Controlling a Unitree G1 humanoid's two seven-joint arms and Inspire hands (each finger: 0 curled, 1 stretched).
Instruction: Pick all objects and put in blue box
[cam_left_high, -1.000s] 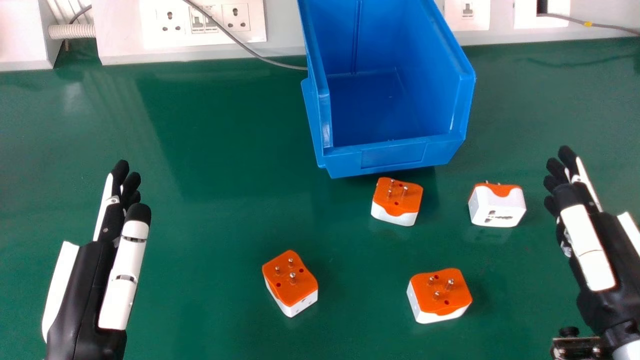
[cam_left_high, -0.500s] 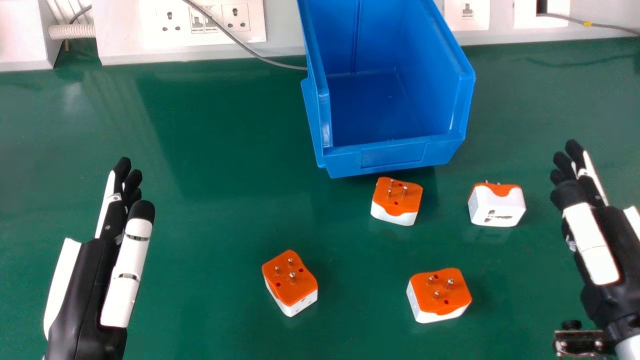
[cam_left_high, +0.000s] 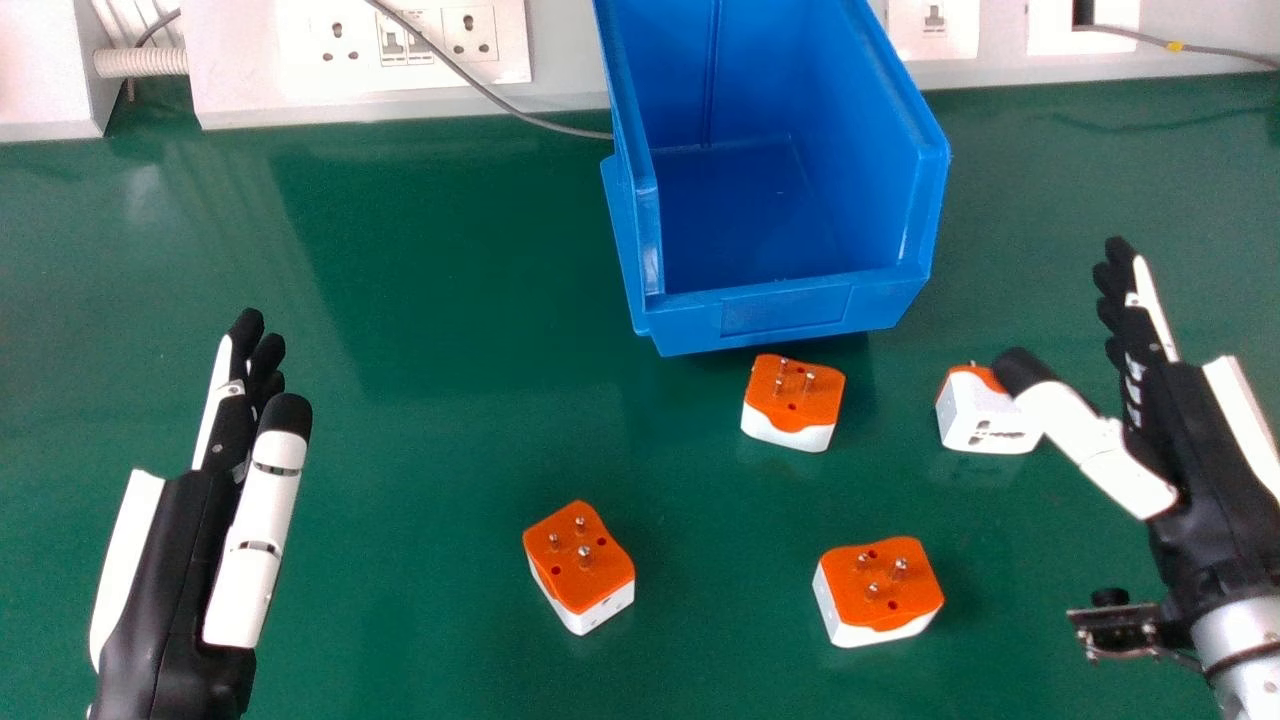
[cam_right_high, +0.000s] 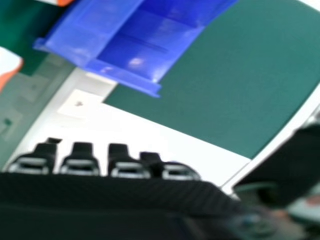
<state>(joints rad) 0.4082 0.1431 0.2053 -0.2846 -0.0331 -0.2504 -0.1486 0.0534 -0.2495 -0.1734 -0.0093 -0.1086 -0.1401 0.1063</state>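
My right hand (cam_left_high: 1165, 430) is open at the table's right side, its thumb spread out over part of a white adapter with an orange back (cam_left_high: 975, 420); whether they touch I cannot tell. In the right hand view the right hand (cam_right_high: 100, 195) shows with its fingers extended. My left hand (cam_left_high: 225, 500) stands open at the left, far from any adapter. Three more adapters lie orange side up, pins upward: one (cam_left_high: 795, 395) just in front of the blue box, one (cam_left_high: 580, 560) nearer the middle, one (cam_left_high: 880, 585) at the near right. The blue box (cam_left_high: 785, 310) holds nothing visible.
White panels with sockets (cam_left_high: 430, 40) run along the back edge of the green table (cam_left_high: 420, 250). A grey cable (cam_left_high: 480, 88) hangs down to the blue box's left side. Another cable (cam_left_high: 1225, 52) crosses at the back right.
The right thumb has swung outward to the left, over the adapter, and the right hand has moved forward, away from the near edge. The left hand has stayed in place. The adapters have stayed put.
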